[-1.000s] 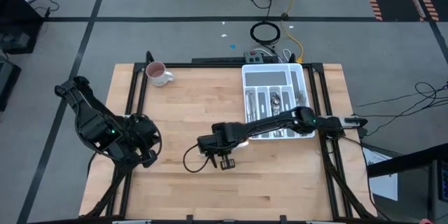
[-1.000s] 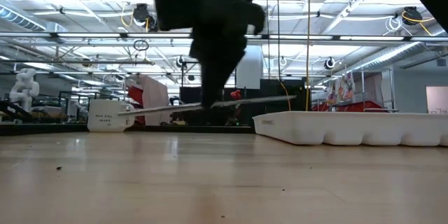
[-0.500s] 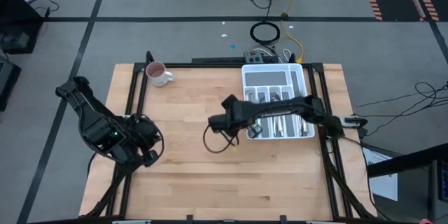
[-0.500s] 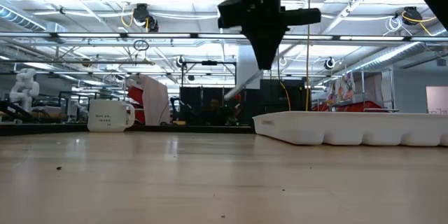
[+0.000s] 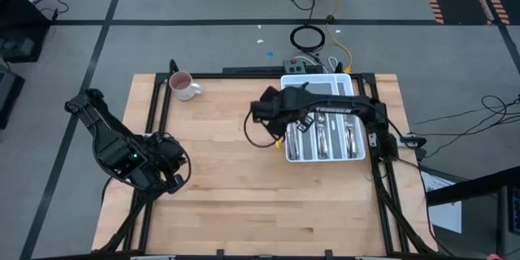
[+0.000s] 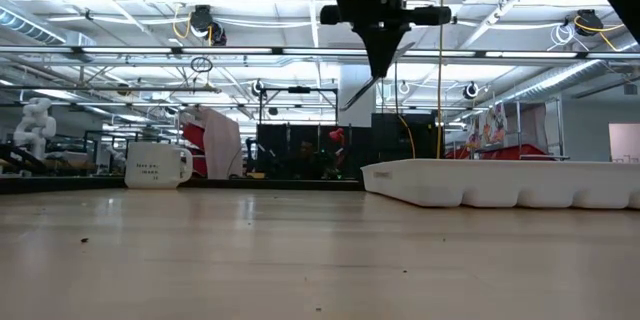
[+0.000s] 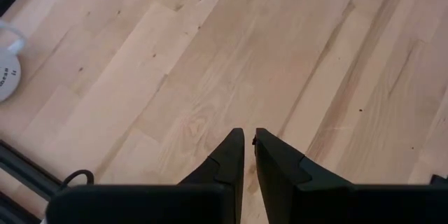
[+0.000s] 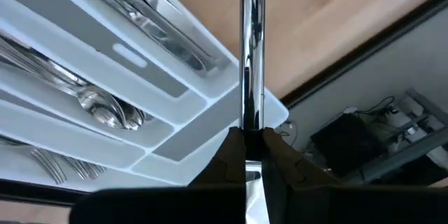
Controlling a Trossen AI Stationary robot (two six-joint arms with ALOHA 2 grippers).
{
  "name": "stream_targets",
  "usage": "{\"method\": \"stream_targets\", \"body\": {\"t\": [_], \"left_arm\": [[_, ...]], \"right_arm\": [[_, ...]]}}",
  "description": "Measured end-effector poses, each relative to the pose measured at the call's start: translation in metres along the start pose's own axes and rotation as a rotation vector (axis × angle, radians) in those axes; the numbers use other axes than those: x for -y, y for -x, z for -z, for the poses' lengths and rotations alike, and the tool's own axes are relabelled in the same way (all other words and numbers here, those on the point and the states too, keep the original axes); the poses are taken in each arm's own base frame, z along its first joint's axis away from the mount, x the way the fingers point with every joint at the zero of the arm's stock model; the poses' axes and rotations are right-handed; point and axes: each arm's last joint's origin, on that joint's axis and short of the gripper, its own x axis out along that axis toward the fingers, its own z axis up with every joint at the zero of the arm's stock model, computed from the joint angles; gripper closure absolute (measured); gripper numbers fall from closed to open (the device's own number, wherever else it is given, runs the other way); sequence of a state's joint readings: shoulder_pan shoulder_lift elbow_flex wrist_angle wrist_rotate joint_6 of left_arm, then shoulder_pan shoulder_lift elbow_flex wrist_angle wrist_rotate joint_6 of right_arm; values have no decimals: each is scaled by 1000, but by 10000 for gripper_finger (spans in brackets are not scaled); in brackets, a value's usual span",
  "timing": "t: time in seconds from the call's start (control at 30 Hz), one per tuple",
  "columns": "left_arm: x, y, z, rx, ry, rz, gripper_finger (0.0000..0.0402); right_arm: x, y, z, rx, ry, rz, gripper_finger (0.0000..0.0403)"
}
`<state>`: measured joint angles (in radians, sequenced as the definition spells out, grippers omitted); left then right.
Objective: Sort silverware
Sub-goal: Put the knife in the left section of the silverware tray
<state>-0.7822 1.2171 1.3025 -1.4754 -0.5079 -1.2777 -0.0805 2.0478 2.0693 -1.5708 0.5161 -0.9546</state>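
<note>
My right gripper (image 6: 382,72) hangs high over the far-left corner of the white cutlery tray (image 6: 500,182), shut on one slim silver piece of silverware (image 8: 250,49). In the high view that gripper (image 5: 281,122) is at the tray's left rim (image 5: 325,159). Spoons (image 8: 105,108), knives and forks lie in the tray's slots. My left gripper (image 7: 249,137) waits at the table's left edge, its fingers all but together with nothing between them. The mug (image 5: 183,85) stands on its base at the far left. My right gripper pinches the silver piece near its middle (image 8: 246,122) between its two fingers (image 8: 231,150). The fingers slant down from above and cross the piece. It sticks out on both sides of the fingertips, slanting down (image 6: 355,95), clear of the tray and the table.
Bare wooden tabletop (image 5: 219,179) stretches between the two arms. Black frame rails (image 5: 154,114) border the table's left and right sides. Cables and a power strip (image 5: 305,65) lie beyond the far edge.
My right gripper has risen from the middle of the table and gone toward the far right, to the tray's left rim, rolling its wrist on the way. The silver piece, held level before, now slants down below the fingers.
</note>
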Motion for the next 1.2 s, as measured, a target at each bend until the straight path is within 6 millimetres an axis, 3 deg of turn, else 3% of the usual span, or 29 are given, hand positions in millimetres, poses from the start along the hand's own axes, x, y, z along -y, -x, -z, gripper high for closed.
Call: {"method": "stream_targets", "body": {"t": [0.1,0.2,0.33,0.57,0.87,1.2], "left_arm": [[0,0,0,0,0,0,359],[0,0,0,2,0,0,359],[0,0,-1,41,-1,-13,359],[-1,0,-4,119,0,-39,359],[-2,0,-5,156,0,-50,359],[-2,0,-5,172,1,-55,359]], "right_arm": [[-2,3,13,27,-5,-13,402],[-18,0,20,25,64,-63,402],[-52,-20,30,-49,206,-130,402],[-90,-45,28,-29,369,-2,402],[-92,-52,7,82,506,72,402],[-90,-56,-2,165,608,62,402]]}}
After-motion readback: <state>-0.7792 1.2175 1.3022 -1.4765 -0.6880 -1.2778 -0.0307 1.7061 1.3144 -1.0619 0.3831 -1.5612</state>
